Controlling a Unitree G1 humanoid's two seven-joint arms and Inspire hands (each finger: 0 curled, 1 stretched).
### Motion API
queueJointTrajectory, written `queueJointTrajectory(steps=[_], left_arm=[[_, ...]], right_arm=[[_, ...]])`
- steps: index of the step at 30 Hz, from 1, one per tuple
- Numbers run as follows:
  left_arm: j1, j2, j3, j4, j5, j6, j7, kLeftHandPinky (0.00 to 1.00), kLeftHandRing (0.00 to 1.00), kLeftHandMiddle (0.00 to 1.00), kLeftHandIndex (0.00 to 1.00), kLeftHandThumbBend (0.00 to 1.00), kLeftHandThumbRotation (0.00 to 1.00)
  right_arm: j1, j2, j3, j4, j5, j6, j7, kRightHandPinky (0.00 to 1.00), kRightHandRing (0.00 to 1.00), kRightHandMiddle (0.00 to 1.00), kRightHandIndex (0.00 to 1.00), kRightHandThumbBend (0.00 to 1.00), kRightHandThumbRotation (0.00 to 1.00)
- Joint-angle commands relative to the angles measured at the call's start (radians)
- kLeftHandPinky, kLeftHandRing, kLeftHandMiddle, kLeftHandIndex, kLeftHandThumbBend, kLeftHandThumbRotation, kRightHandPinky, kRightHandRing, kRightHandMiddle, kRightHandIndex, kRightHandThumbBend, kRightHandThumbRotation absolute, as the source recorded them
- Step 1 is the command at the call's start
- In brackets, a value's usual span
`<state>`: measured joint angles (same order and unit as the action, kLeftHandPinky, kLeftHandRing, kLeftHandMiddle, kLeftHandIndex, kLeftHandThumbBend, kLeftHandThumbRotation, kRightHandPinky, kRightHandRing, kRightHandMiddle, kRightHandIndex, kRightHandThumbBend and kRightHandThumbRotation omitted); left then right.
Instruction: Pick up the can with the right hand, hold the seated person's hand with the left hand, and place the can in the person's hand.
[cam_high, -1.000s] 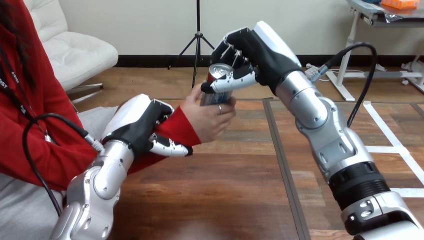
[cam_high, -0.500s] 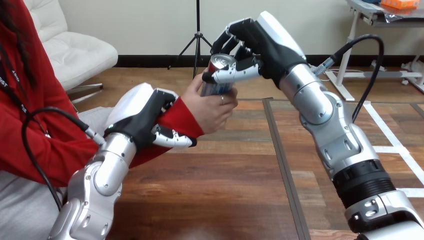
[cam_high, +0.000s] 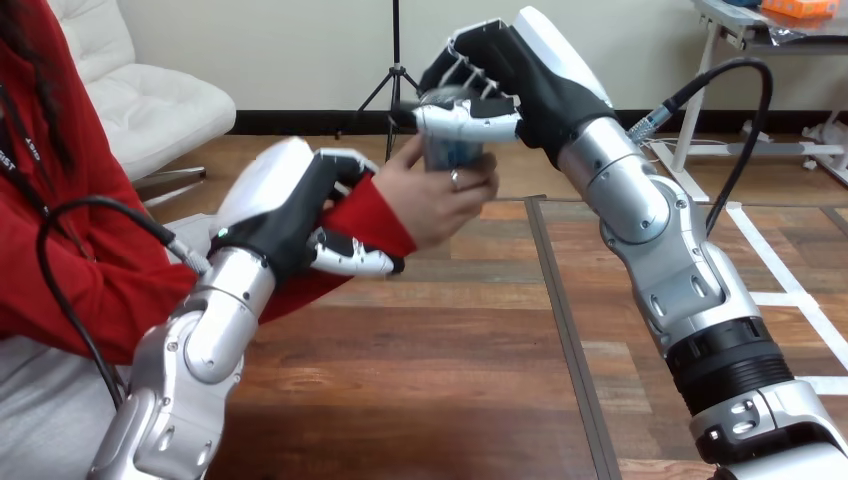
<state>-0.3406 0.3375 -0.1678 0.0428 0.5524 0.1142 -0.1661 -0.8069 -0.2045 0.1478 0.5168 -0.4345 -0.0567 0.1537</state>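
Fingers of R hand still clenched on can top; person's hand has closed round it & risen. L hand clasps person's wrist. Handover near done; release looks next

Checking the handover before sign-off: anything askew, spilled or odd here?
Nothing stands out. The blue-and-silver metal can sits roughly upright between the right hand gripping its top and the person's hand wrapped round its lower half. The left hand clasps the red-sleeved wrist. No spill shows.

the can, person's hand and right hand have risen slightly.
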Motion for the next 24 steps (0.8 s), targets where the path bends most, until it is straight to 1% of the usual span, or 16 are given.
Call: queueJointTrajectory(steps=[1, 6, 9, 10, 14, 18, 19, 24], left_arm=[[-0.179, 0.006, 0.072, -0.155, -0.017, -0.045, 0.067, 0.53, 0.68, 0.71, 0.66, 0.71, 0.19], [-0.167, 0.007, 0.072, -0.168, -0.011, -0.027, 0.055, 0.55, 0.70, 0.73, 0.67, 0.73, 0.25], [-0.160, 0.010, 0.069, -0.179, -0.002, -0.010, 0.043, 0.56, 0.72, 0.74, 0.69, 0.75, 0.30], [-0.158, 0.010, 0.068, -0.183, 0.002, -0.005, 0.040, 0.57, 0.73, 0.75, 0.71, 0.77, 0.34], [-0.150, 0.011, 0.065, -0.196, 0.010, 0.015, 0.029, 0.58, 0.74, 0.77, 0.73, 0.80, 0.40], [-0.142, 0.009, 0.064, -0.209, 0.006, 0.033, 0.019, 0.59, 0.76, 0.78, 0.75, 0.85, 0.45], [-0.140, 0.009, 0.064, -0.213, 0.005, 0.037, 0.016, 0.60, 0.76, 0.80, 0.77, 0.88, 0.47], [-0.132, 0.008, 0.062, -0.228, 0.000, 0.061, 0.004, 0.61, 0.78, 0.81, 0.80, 0.94, 0.50]], right_arm=[[-0.124, -0.005, 0.009, -0.096, 0.029, -0.036, 0.025, 0.47, 0.54, 0.56, 0.56, 0.78, 0.83], [-0.112, -0.010, 0.009, -0.102, 0.030, -0.045, 0.029, 0.52, 0.57, 0.59, 0.59, 0.85, 0.91], [-0.104, -0.011, 0.006, -0.104, 0.037, -0.053, 0.031, 0.53, 0.59, 0.61, 0.61, 0.89, 0.96], [-0.101, -0.011, 0.005, -0.105, 0.040, -0.056, 0.032, 0.53, 0.59, 0.62, 0.62, 0.92, 0.97], [-0.093, -0.015, 0.006, -0.107, 0.042, -0.070, 0.032, 0.54, 0.61, 0.64, 0.64, 0.95, 0.99], [-0.084, -0.023, 0.009, -0.112, 0.044, -0.075, 0.041, 0.54, 0.62, 0.66, 0.66, 0.97, 1.00], [-0.082, -0.024, 0.009, -0.113, 0.046, -0.077, 0.045, 0.53, 0.62, 0.67, 0.67, 0.97, 1.00], [-0.071, -0.029, 0.005, -0.119, 0.057, -0.094, 0.057, 0.53, 0.64, 0.69, 0.69, 0.96, 1.00]])
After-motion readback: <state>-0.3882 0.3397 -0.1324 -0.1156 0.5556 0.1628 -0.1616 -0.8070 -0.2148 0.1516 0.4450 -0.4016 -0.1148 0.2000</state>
